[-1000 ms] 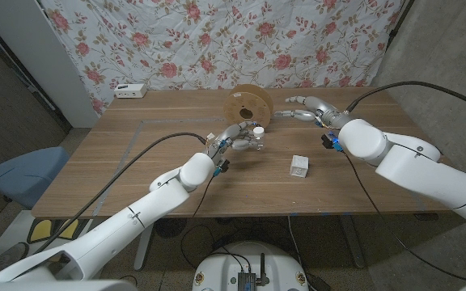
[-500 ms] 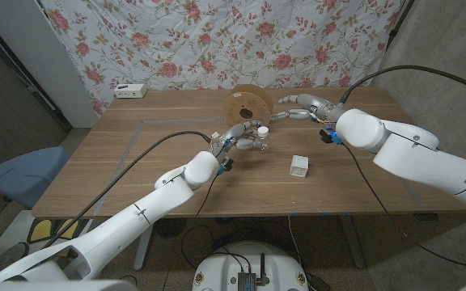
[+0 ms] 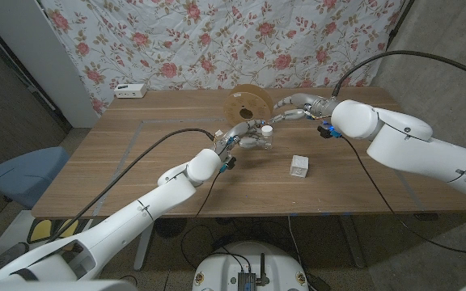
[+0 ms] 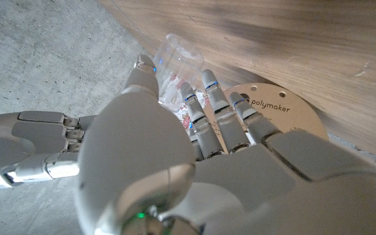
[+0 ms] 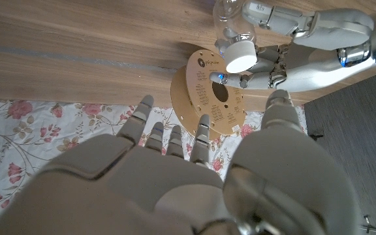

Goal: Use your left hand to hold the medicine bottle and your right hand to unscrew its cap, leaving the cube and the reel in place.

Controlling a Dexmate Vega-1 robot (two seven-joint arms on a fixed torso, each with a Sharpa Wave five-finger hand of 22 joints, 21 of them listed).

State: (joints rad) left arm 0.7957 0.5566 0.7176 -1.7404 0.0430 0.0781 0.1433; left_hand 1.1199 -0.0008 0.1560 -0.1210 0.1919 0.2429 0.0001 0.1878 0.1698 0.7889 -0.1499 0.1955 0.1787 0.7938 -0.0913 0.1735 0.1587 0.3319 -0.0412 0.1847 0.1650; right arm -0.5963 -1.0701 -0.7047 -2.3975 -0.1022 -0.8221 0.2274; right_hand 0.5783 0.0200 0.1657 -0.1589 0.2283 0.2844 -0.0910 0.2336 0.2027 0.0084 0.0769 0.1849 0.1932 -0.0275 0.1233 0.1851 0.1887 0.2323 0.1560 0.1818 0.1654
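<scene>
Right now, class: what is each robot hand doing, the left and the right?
Left hand: holding the medicine bottle, its fingers wrapped around it.
Right hand: open, fingers apart, holding nothing, near the reel.

Even, soft indoor light with faint shadows; wrist views blur close up.

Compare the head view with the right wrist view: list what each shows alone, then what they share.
Head view alone: the white cube on the table and a white box at the far corner. Right wrist view alone: the readable lettering on the reel's face. Shared: the left hand holding the medicine bottle, the reel, and the open right hand.
</scene>
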